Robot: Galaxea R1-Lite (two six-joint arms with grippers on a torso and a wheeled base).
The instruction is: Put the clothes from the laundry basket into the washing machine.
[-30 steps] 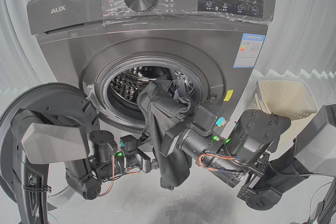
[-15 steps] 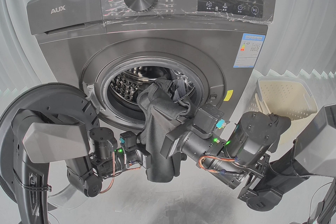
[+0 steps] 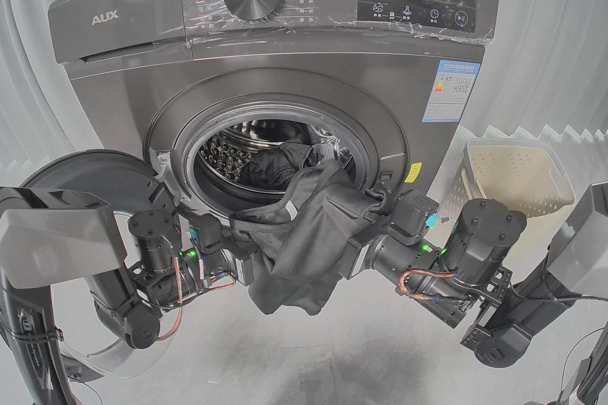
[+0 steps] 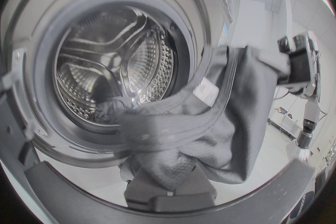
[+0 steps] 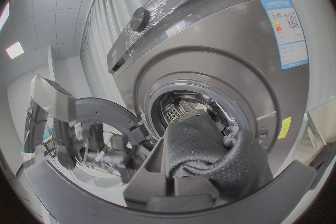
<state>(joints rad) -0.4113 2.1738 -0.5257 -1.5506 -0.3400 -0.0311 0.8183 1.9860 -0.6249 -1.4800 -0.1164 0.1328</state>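
Note:
A black garment [image 3: 304, 242] hangs spread between my two grippers, just below the lower rim of the washing machine [image 3: 272, 64] drum opening [image 3: 253, 140]. My left gripper [image 3: 244, 248] is shut on its left edge and my right gripper [image 3: 364, 221] on its right end. In the left wrist view the cloth [image 4: 217, 123] bunches over the left gripper [image 4: 169, 182]. The right wrist view has it [image 5: 210, 151] heaped on the right gripper [image 5: 171, 179]. Another dark garment [image 3: 278, 162] lies inside the drum. The cream laundry basket [image 3: 525, 178] stands right of the machine; its contents are hidden.
The round machine door [image 3: 95, 185] stands swung open on the left, close behind my left arm. Grey floor [image 3: 316, 355] lies bare below the garment. Pleated curtains hang behind the machine on both sides.
The garment hung straight down from my right gripper. My left gripper has taken its lower part and lifted it leftward, and the right gripper drew back to the right, spreading the cloth.

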